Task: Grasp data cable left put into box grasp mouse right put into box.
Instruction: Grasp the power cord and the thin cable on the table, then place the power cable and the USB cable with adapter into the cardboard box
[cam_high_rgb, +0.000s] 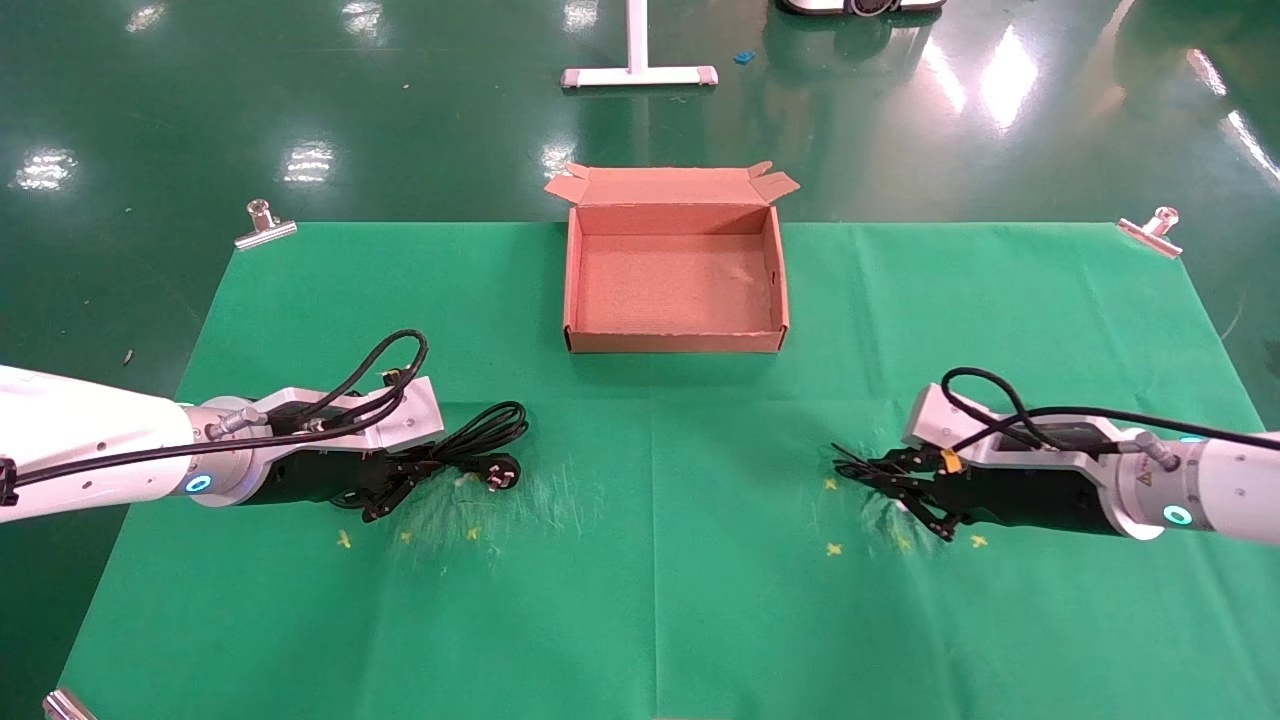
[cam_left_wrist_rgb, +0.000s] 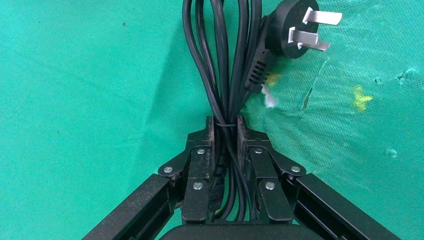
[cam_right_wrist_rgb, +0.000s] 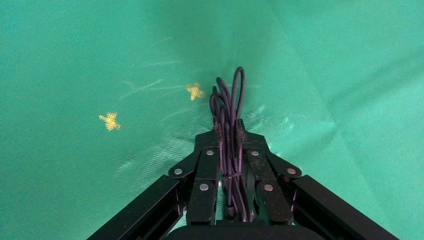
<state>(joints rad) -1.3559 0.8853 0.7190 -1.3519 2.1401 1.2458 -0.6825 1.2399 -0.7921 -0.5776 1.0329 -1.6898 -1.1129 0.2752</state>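
Note:
The data cable (cam_high_rgb: 482, 432), a thick black bundle with a pronged plug (cam_high_rgb: 502, 472), lies on the green cloth at the left. My left gripper (cam_high_rgb: 422, 465) is shut on its tied middle; the left wrist view shows the fingers (cam_left_wrist_rgb: 211, 131) pinching the data cable (cam_left_wrist_rgb: 227, 60), with the plug (cam_left_wrist_rgb: 292, 25) beyond. My right gripper (cam_high_rgb: 868, 472) sits low on the cloth at the right, shut on a thin bundled black cord (cam_right_wrist_rgb: 235, 90) whose loops stick out past the gripper (cam_right_wrist_rgb: 228, 127). The mouse body is hidden. The open brown box (cam_high_rgb: 675, 343) stands empty at the far centre.
The box's lid flap (cam_high_rgb: 670, 186) stands open at its far side. Metal clips (cam_high_rgb: 265, 225) (cam_high_rgb: 1150, 232) hold the cloth at the far corners. Small yellow crosses (cam_high_rgb: 833, 549) mark the cloth near both grippers. A white stand foot (cam_high_rgb: 640, 75) is on the floor beyond.

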